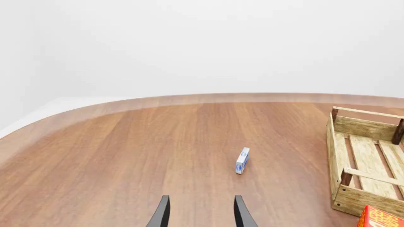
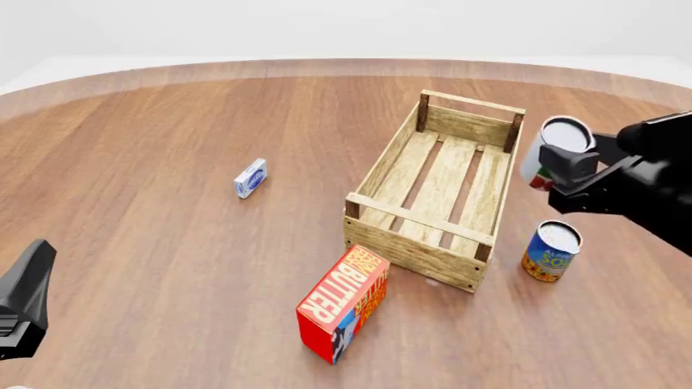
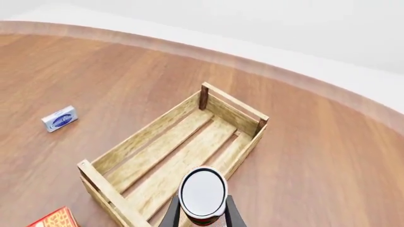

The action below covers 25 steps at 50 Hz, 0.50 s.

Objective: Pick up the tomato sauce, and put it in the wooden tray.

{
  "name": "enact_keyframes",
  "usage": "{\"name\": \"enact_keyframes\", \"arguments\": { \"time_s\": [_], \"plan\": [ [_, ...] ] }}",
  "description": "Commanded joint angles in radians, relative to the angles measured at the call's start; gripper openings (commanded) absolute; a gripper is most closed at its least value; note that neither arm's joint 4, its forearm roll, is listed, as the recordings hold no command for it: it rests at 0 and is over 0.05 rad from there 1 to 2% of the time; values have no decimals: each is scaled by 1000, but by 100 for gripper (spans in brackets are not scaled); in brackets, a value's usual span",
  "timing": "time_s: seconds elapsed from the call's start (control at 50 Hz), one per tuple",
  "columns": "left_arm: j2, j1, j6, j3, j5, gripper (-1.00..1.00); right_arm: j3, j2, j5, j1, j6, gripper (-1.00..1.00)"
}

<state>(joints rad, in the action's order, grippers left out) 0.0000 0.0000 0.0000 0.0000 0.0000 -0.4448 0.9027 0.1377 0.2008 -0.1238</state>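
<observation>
The tomato sauce (image 2: 565, 136) is a small can with a pale silvery top, held in the air by my right gripper (image 2: 561, 167), which is shut on it. It hangs just right of the far right corner of the wooden tray (image 2: 420, 223). In the right wrist view the can (image 3: 203, 191) sits between the two fingers above the rail of the tray (image 3: 140, 138). The tray is empty. My left gripper (image 1: 200, 215) is open and empty, low over the table, far left of the tray (image 1: 341, 163).
A blue-and-yellow can (image 2: 550, 252) stands right of the tray's near corner. A red butter box (image 2: 343, 302) lies in front of the tray. A small blue-and-white box (image 2: 249, 178) lies left of the tray. The left arm (image 2: 24, 301) is at the lower left.
</observation>
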Motion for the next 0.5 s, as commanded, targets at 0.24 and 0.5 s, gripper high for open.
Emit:
{"name": "enact_keyframes", "arguments": {
  "time_s": [0.24, 0.5],
  "plan": [
    [0, 0, 0, 0, 0, 100, -77, 156, 78, 26, 2, -100],
    [0, 0, 0, 0, 0, 100, -101, 255, 138, 44, 4, -100]
  ]
}}
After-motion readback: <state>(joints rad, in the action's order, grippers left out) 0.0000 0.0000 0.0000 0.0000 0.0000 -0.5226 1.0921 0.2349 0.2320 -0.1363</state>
